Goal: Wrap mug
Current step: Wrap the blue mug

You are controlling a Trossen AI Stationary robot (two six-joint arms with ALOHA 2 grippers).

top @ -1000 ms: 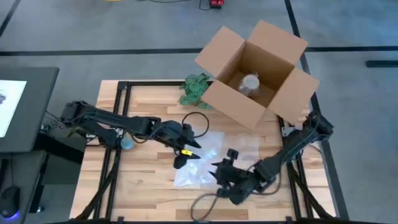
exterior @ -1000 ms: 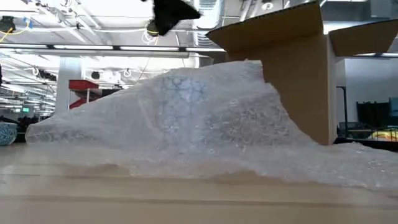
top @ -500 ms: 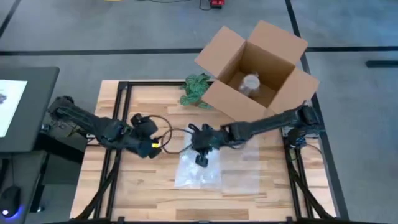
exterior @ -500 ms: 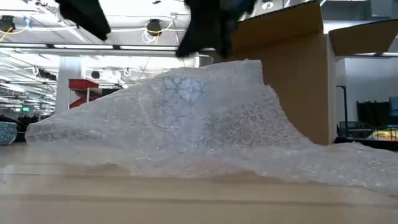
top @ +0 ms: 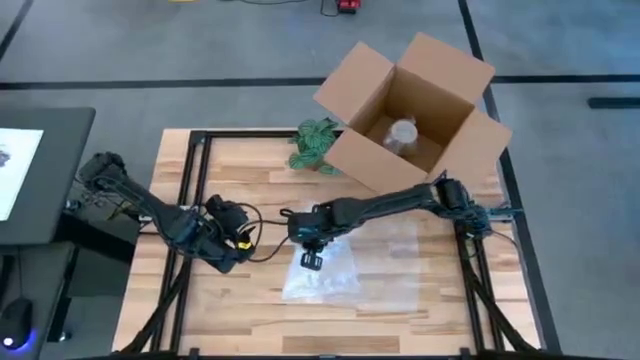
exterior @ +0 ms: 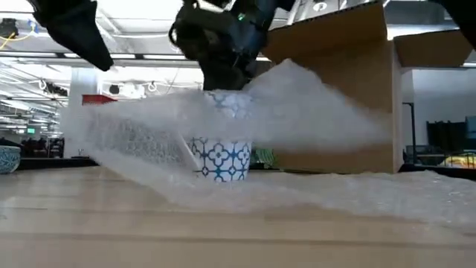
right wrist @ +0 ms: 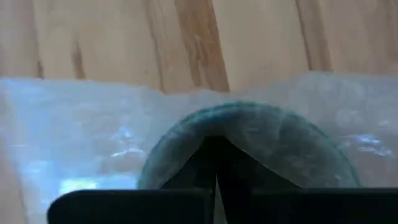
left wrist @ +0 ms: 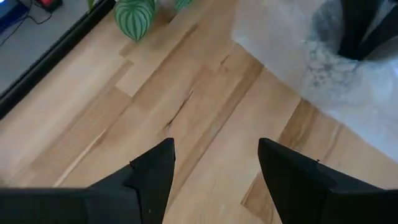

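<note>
At the table's left side my left gripper [top: 243, 240] waits low over bare wood [left wrist: 205, 124], its two fingers [left wrist: 152, 171] apart with nothing between them, and the mug lies well off toward the table's middle from them. A green striped plant [top: 315, 143] sits near the far edge, beside the open box [top: 410, 110]. At the middle of the table the mug [exterior: 220, 145] stands upright, white with a blue pattern, on a sheet of wrap [exterior: 312, 112] that comes up around it but leaves its top open and spreads across the table toward the right. My right gripper [top: 311, 258] reaches in from the right, directly above the mug, and its fingertips reach down past the rim into the mug. In the right wrist view my right fingers [right wrist: 214, 165] are pressed together inside the open mouth of the mug, not on the rim; whether they pinch any of the wrap I cannot tell.
</note>
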